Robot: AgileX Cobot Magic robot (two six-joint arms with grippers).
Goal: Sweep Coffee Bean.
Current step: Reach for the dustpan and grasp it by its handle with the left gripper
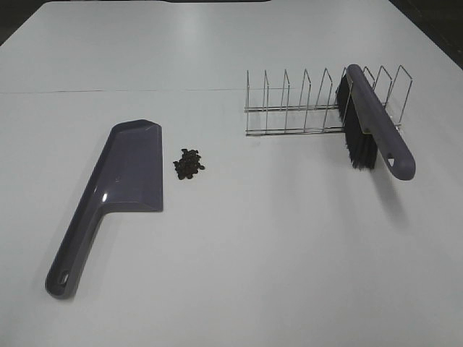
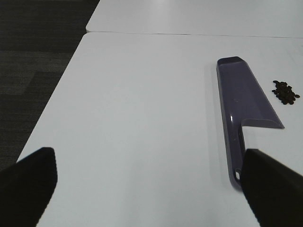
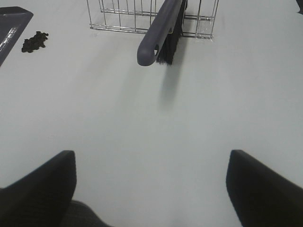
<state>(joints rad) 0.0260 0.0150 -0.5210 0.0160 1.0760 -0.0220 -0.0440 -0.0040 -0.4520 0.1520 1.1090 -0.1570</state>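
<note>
The coffee beans (image 1: 189, 164) are tiny dark brown ovals in one small loose pile on the white table (image 1: 275, 246), just beside the purple dustpan (image 1: 134, 166) blade, not touching it.

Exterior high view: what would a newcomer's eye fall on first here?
A purple dustpan lies flat on the left of the white table, with a small dark pile of coffee beans just beside its blade. On the right, a purple brush with black bristles leans in a wire rack.
</note>
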